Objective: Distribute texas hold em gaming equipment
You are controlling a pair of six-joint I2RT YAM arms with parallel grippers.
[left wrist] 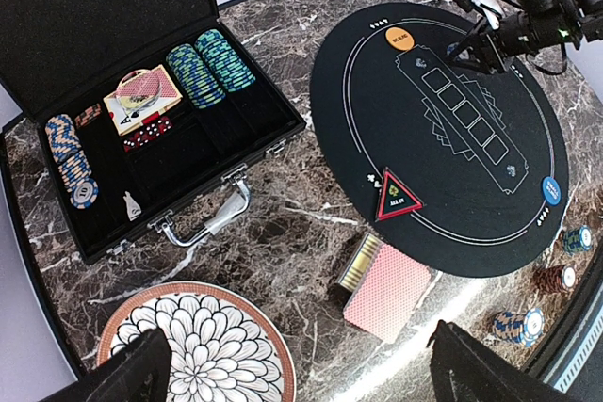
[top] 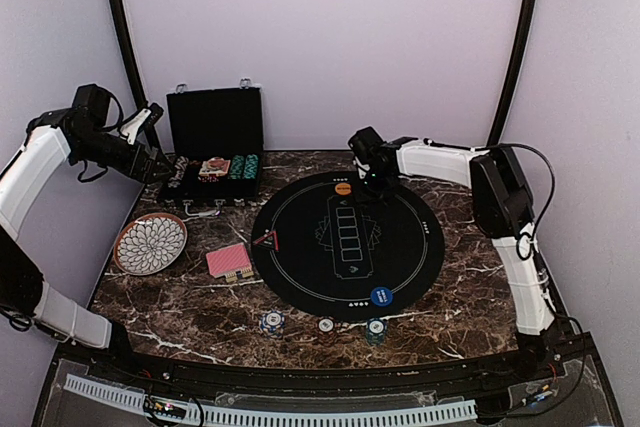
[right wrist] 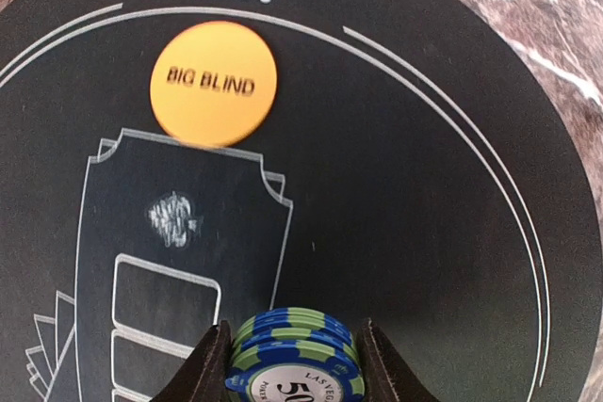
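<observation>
My right claw (right wrist: 294, 334) clamps a stack of blue green-striped chips (right wrist: 297, 369) near the orange BIG BLIND button (right wrist: 214, 84), left claw (left wrist: 301, 331) spread wide, holding nothing

An orange disc (right wrist: 214, 84) lettered in black is seen on a black mat (right wrist: 424, 185) lined in white. Blue-and-green striped edges are shown by the chip stack (right wrist: 295, 350). The tabletop (top: 200, 317) is white-veined brown marble.
</observation>
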